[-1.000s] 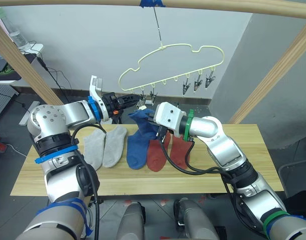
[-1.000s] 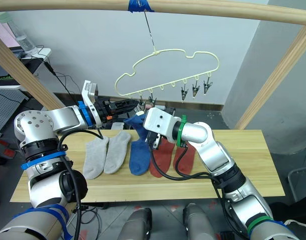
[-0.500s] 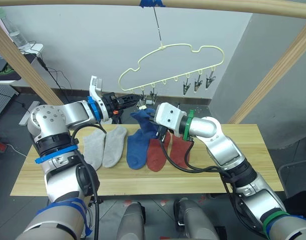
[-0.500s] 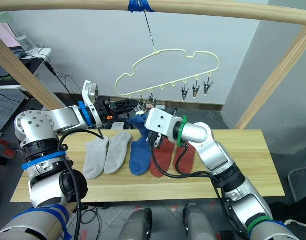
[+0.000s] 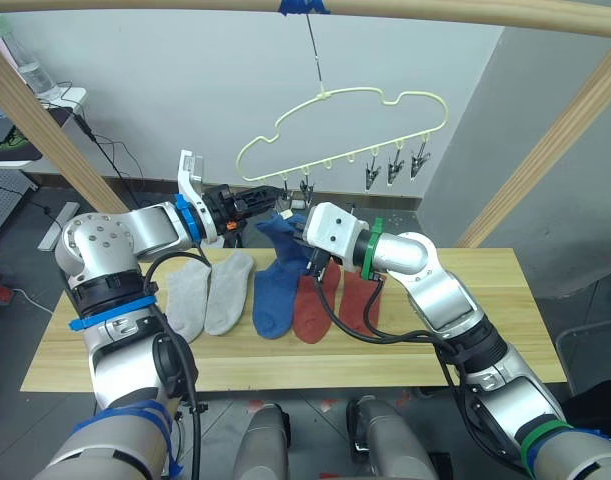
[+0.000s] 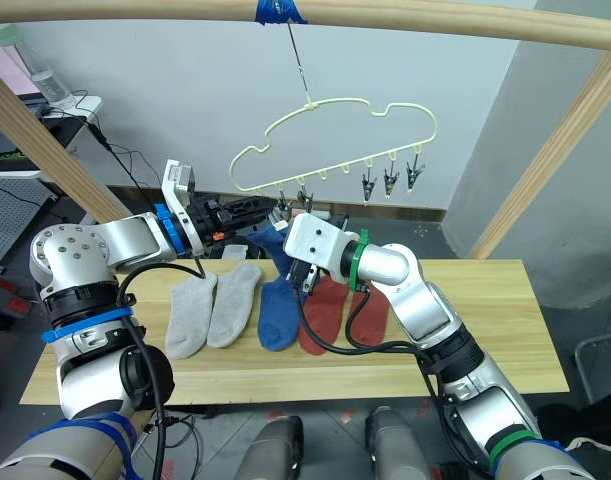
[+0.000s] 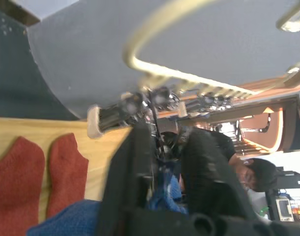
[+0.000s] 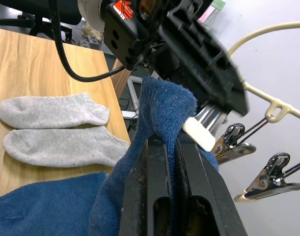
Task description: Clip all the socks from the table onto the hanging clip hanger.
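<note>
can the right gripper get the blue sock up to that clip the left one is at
Probably yes: the right gripper already holds the blue sock raised beside the clip, where the left gripper works, with nothing between them.

One blue sock raised beside hanger; five socks flat on table.

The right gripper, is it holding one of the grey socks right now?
No. The right gripper is shut on a blue sock; both grey socks lie flat on the table.
</note>
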Tool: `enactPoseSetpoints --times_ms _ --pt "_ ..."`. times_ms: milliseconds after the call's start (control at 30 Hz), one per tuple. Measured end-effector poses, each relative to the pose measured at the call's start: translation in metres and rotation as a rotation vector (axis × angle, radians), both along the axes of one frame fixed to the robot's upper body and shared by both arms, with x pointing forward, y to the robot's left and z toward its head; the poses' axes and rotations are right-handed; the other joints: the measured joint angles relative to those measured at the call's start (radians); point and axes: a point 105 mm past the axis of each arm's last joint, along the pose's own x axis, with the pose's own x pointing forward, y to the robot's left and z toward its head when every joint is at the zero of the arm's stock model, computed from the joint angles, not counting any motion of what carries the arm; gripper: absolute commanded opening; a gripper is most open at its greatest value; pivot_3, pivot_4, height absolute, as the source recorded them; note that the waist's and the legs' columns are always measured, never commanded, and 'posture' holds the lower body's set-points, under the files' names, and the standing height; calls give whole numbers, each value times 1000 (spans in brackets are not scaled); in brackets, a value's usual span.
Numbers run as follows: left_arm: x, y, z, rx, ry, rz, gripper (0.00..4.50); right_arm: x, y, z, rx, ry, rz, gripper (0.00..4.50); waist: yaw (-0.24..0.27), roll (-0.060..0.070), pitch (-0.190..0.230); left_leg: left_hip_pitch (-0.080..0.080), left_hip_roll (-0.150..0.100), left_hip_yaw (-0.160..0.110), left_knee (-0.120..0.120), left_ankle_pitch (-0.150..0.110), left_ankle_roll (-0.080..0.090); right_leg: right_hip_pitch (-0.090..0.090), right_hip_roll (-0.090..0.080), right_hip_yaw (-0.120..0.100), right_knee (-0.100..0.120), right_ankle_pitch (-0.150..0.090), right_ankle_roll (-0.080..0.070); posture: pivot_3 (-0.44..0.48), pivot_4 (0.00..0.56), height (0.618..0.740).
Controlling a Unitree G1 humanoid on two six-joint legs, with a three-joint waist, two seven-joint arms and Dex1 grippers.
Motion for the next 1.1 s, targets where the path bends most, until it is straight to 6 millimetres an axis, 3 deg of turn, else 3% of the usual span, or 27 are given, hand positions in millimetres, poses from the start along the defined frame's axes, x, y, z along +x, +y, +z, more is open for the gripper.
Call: enactPoseSetpoints --times_ms 233,267,333,533,667,833,1100 --pt "-6 1 6 -7 -42 -32 4279 3 3 -6 11 41 -12 0 -3 0 0 0 0 0 0 0 0 0 0 0 0 0 0 -7 216 740" --pt "-8 4 6 12 -56 -26 4499 4 3 -8 11 53 -16 251 -4 0 0 0 0 0 0 0 0 0 0 1 0 0 0 -7 217 740" --pt "-11 12 6 69 -100 -2 4500 6 3 -11 19 89 -27 736 -3 0 0 0 1 0 0 0 0 0 0 1 0 0 -1 -6 219 740" --pt "-14 31 -9 318 -252 99 4500 10 -2 -16 56 185 -65 2915 0 0 0 0 1 0 0 0 -1 0 0 1 0 1 -1 1 226 740" --pt "-15 32 -8 312 -304 131 4500 10 -6 -14 91 234 -80 4401 5 0 0 -1 0 -3 1 0 0 0 0 1 0 -1 2 6 231 740" --pt "-22 37 -11 408 -404 182 4500 4 -26 -5 151 268 -114 4459 4 0 0 -1 0 -3 0 0 0 0 0 1 -1 -1 2 12 235 740" --pt "-37 30 -20 564 -610 291 4500 -17 -58 26 405 385 -143 4459 5 0 0 -1 2 -4 0 0 0 0 0 1 -1 -2 3 7 250 740"
